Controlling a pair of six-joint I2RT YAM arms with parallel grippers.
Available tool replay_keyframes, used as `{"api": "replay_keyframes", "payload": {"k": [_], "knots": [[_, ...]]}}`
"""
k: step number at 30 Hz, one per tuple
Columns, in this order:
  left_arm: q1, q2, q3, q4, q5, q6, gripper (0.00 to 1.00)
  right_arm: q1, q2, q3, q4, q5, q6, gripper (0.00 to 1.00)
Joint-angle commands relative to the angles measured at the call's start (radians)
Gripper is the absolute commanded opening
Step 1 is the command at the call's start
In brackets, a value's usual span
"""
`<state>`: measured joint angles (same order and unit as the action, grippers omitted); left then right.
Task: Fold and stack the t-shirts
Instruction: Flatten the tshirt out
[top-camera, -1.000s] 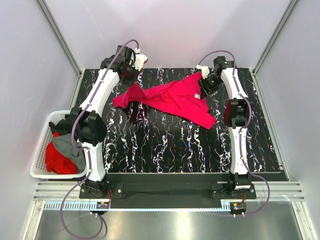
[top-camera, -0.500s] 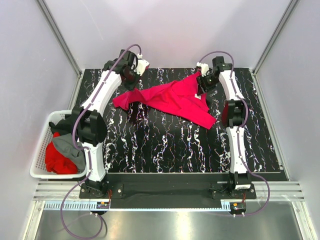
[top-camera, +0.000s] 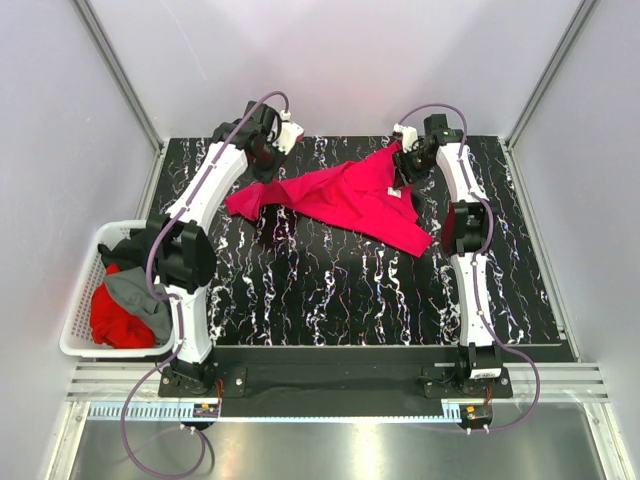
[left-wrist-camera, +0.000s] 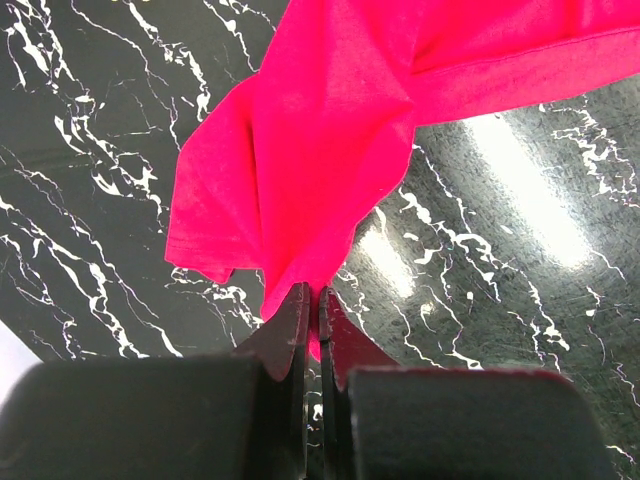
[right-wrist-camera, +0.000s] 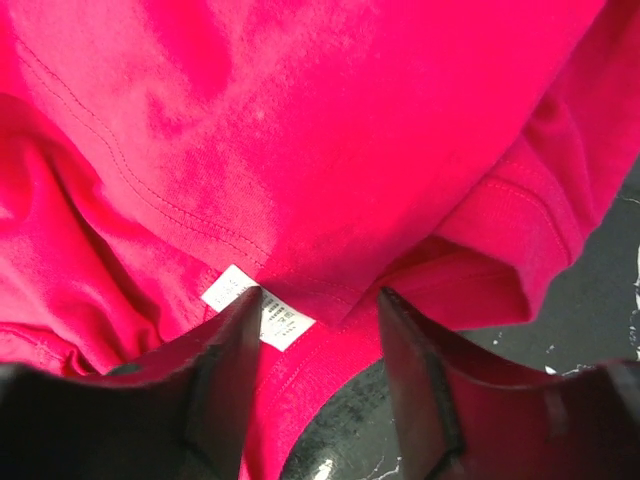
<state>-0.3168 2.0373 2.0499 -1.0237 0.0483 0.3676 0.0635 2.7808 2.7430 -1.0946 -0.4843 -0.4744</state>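
A crimson-pink t-shirt (top-camera: 350, 195) lies crumpled across the back of the black marbled table (top-camera: 330, 290). My left gripper (top-camera: 264, 172) is at the shirt's left end, and the left wrist view shows it (left-wrist-camera: 312, 300) shut on a pinched corner of the pink cloth (left-wrist-camera: 320, 150). My right gripper (top-camera: 403, 172) is over the shirt's right end. In the right wrist view it (right-wrist-camera: 320, 310) stands open just above the neckline, with a white label (right-wrist-camera: 258, 305) by its left finger. Red (top-camera: 115, 320), grey (top-camera: 140, 295) and black (top-camera: 125, 245) t-shirts are bunched in the basket.
A white lattice basket (top-camera: 82, 290) sits off the table's left edge beside the left arm. Grey walls with metal rails close in the back and both sides. The table's front edge runs just ahead of both arm bases.
The right gripper has shifted slightly left over the shirt's collar and its jaws have closed a little. The left gripper, still shut on the cloth, has edged slightly right.
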Motion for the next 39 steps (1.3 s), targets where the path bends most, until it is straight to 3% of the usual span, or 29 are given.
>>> {"api": "replay_keyframes", "payload": {"k": [1,4,7,8,11,17,24,28,35,39], "knots": [[-0.007,-0.037,0.004,0.007,-0.021,0.01,0.0,0.006,0.02,0.04,0.018,-0.028,0.011,0.55],[-0.011,-0.026,0.016,0.007,-0.021,0.01,0.0,0.01,0.029,0.049,0.018,-0.031,0.011,0.46],[-0.015,-0.017,0.026,0.004,-0.021,0.01,0.0,0.013,0.028,0.053,0.021,-0.033,0.01,0.31],[-0.016,-0.014,0.029,0.004,-0.021,0.01,0.0,0.013,0.026,0.052,0.019,-0.033,0.008,0.18],[-0.022,-0.005,0.038,0.004,-0.027,0.011,0.0,0.013,0.023,0.058,0.022,-0.025,0.003,0.07],[-0.028,-0.002,0.05,0.005,-0.045,0.025,0.0,0.015,-0.068,0.027,0.025,0.052,-0.013,0.05],[-0.028,-0.02,0.105,0.013,-0.083,0.051,0.0,-0.001,-0.338,-0.121,0.116,0.09,-0.046,0.06],[-0.027,-0.031,0.17,0.022,-0.097,0.065,0.0,-0.005,-0.383,-0.106,0.119,0.084,-0.036,0.0],[-0.028,-0.103,0.266,0.056,-0.152,0.099,0.0,-0.042,-0.492,-0.059,0.128,0.05,0.031,0.0],[-0.028,-0.204,0.288,0.118,-0.191,0.114,0.0,-0.089,-0.608,-0.029,0.171,0.117,0.048,0.0]]}}
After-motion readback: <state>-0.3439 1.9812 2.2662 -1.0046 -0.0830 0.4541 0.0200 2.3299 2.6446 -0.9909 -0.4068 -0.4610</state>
